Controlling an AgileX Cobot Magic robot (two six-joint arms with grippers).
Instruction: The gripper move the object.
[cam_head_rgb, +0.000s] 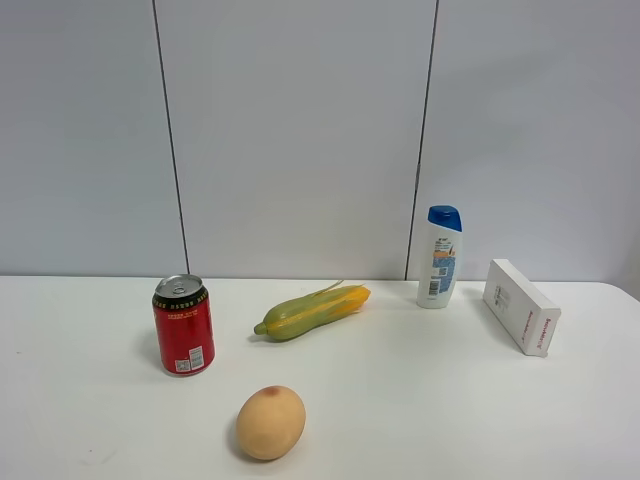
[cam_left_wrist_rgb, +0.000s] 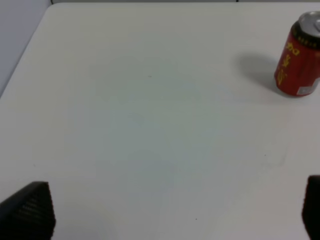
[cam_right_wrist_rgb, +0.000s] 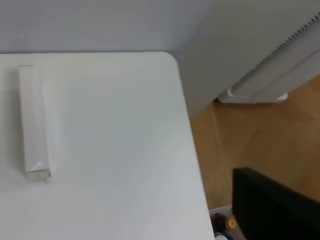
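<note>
The long white carton (cam_head_rgb: 521, 305) with red lettering on its side lies at the right of the white table (cam_head_rgb: 420, 400), just right of the shampoo bottle. It also shows in the right wrist view (cam_right_wrist_rgb: 34, 122), near the table's far corner. No gripper shows in the exterior high view. In the left wrist view my left gripper (cam_left_wrist_rgb: 167, 212) is open and empty over bare table, its black fingertips (cam_left_wrist_rgb: 27, 212) far apart. In the right wrist view only one black finger (cam_right_wrist_rgb: 272, 210) shows, well off to the side, holding nothing and far from the carton.
A red can (cam_head_rgb: 183, 325) stands at the left, and shows in the left wrist view (cam_left_wrist_rgb: 298, 62). A corn cob (cam_head_rgb: 312, 311) lies mid-table, a round orange fruit (cam_head_rgb: 270, 422) in front, a white blue-capped bottle (cam_head_rgb: 440, 257) behind. The table's edge (cam_right_wrist_rgb: 192, 150) borders wooden floor (cam_right_wrist_rgb: 250, 135).
</note>
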